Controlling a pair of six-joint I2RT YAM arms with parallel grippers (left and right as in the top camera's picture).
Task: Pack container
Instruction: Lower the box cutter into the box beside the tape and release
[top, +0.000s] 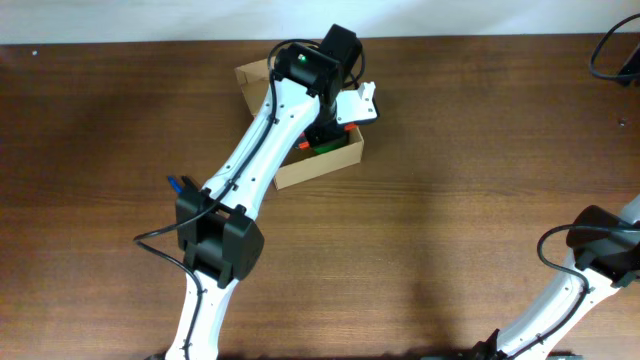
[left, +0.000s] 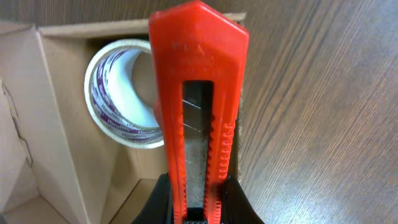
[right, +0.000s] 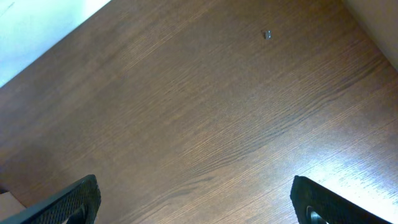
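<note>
The container is a tan cardboard box at the back middle of the table, and my left arm reaches over it. My left gripper is shut on a red box cutter, its black fingers pressed against both sides of the handle. The cutter hangs over the box's right wall, pointing towards the wrist camera. Inside the container a roll of clear tape lies flat in a corner. My right gripper is open above bare wood, with nothing between its fingers.
Something green shows inside the box beside a red bit. A black cable lies at the far right corner. My right arm stands at the near right edge of the brown wooden table.
</note>
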